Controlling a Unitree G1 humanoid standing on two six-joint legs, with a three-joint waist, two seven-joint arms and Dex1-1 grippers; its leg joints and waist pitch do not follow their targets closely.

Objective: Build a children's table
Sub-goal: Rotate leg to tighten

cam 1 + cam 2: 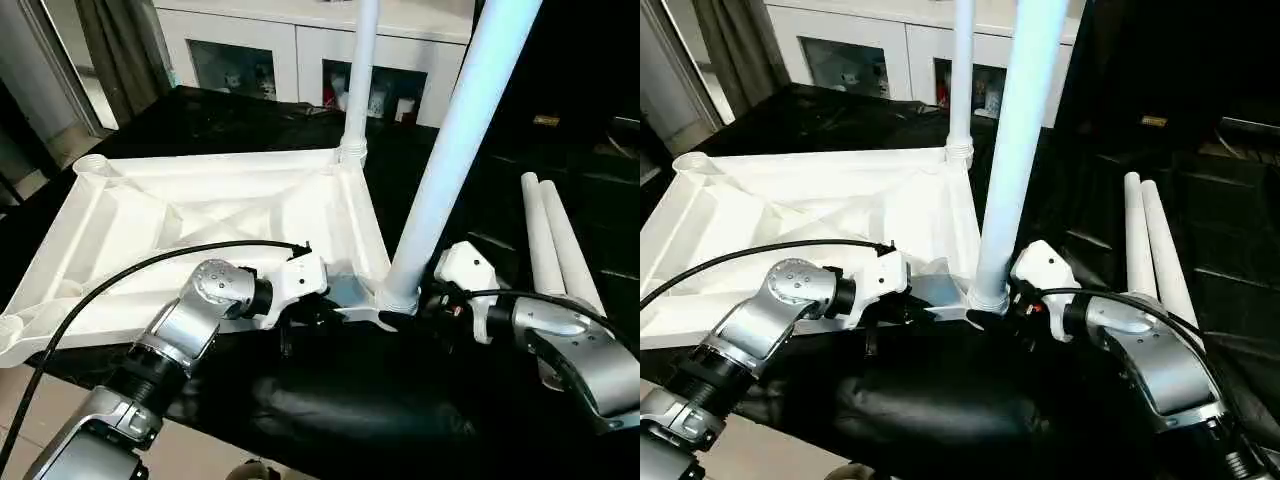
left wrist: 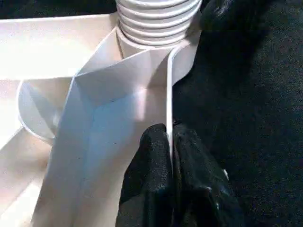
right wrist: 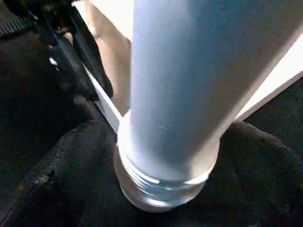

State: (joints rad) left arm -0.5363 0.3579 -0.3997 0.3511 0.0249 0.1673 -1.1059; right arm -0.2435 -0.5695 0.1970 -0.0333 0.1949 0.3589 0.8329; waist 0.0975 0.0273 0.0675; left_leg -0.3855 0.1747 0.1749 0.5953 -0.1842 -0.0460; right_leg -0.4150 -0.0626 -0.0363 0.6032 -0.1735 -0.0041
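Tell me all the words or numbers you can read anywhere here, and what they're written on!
No words or numbers can be read here.
A small yellowish label sits on the black backdrop at the robot's right: too small to read.
The children's table, its legs and the white cabinet show no writing.

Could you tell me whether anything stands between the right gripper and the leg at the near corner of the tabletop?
Nothing visible does. The right gripper sits right at the base of the near leg, its fingers spread either side of the threaded end, which stands in the corner socket of the tabletop.
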